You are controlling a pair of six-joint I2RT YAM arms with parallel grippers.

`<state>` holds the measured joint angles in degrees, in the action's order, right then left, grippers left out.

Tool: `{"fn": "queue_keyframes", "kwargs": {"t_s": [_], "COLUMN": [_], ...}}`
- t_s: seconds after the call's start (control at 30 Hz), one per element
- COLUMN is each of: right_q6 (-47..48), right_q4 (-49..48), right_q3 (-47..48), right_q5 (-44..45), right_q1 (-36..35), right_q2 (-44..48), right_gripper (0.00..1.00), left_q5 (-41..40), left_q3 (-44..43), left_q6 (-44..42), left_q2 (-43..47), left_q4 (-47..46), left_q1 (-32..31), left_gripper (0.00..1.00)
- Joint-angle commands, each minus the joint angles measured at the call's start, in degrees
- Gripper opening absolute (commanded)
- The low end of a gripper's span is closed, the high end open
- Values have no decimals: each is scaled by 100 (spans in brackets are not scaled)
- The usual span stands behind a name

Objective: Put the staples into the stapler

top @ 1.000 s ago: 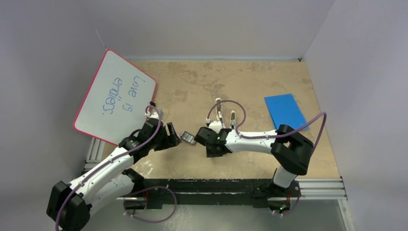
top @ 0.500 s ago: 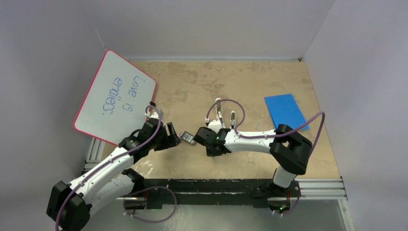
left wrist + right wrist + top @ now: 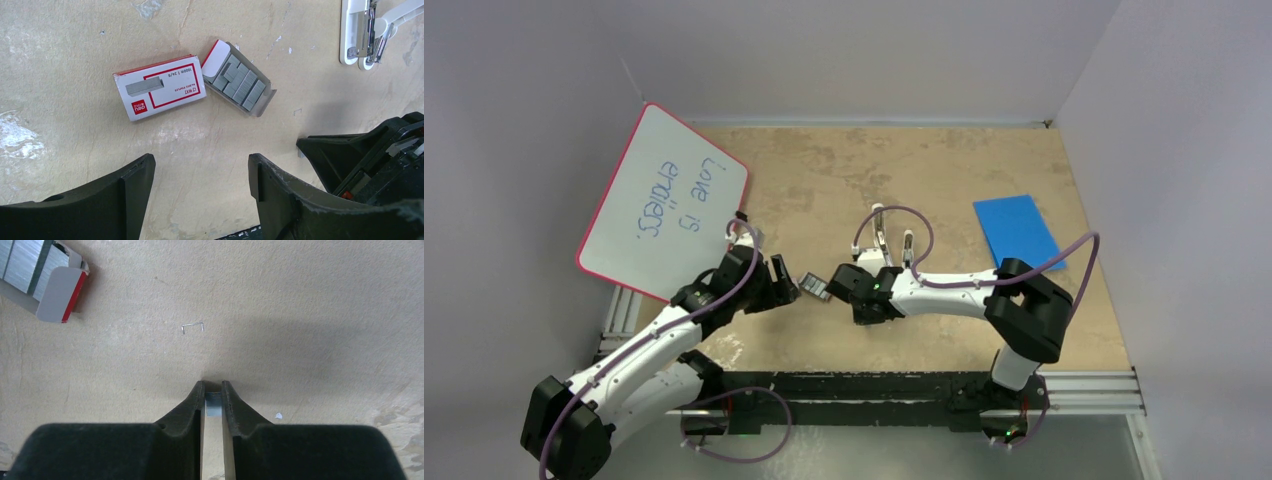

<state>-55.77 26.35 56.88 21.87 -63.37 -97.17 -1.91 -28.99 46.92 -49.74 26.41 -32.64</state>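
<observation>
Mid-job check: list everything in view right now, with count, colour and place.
Grey metallic ribbed staple strips: one batch, grey, in an open tray.
Red-and-white cardboard box: one, beside the tray.
Slim white plastic stapler: one, white, opened, mid-table.
Loose wire staple: one, silver, on the table.
Pink-edged whiteboard: one, far left.
Blue flat sheet: one, far right.
Left gripper: black, open, above the box.
Right gripper: black, shut on a grey staple strip.

Overhead cam; 2 close, downward wrist cams
</observation>
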Motion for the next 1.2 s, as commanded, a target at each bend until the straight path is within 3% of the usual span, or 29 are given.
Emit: {"fn": "queue_keyframes", "kwargs": {"t_s": [0.0, 0.27, 0.4, 0.6, 1.17], "right_q6": [-185, 315, 963, 2189, 3155], "right_q4": [232, 191, -359, -1626, -2399], "right_q3": [176, 701, 657, 365, 121], "right_q5": [559, 1471, 1659, 1551, 571], "right_q1": [20, 219, 678, 1275, 2025], "right_q2": [196, 492, 703, 970, 500], "right_gripper": [17, 18, 18, 18, 17], "left_q5": [41, 159, 370, 627, 1085], "left_q3": [-115, -202, -287, -441, -553], "left_q6": [-59, -101, -130, -165, -136], "left_q2": [37, -57, -268, -626, -1249], "left_q4": [-101, -162, -270, -521, -1601], "left_q1": [26, 28, 26, 27, 27], "left_gripper": [68, 68, 68, 68, 68]}}
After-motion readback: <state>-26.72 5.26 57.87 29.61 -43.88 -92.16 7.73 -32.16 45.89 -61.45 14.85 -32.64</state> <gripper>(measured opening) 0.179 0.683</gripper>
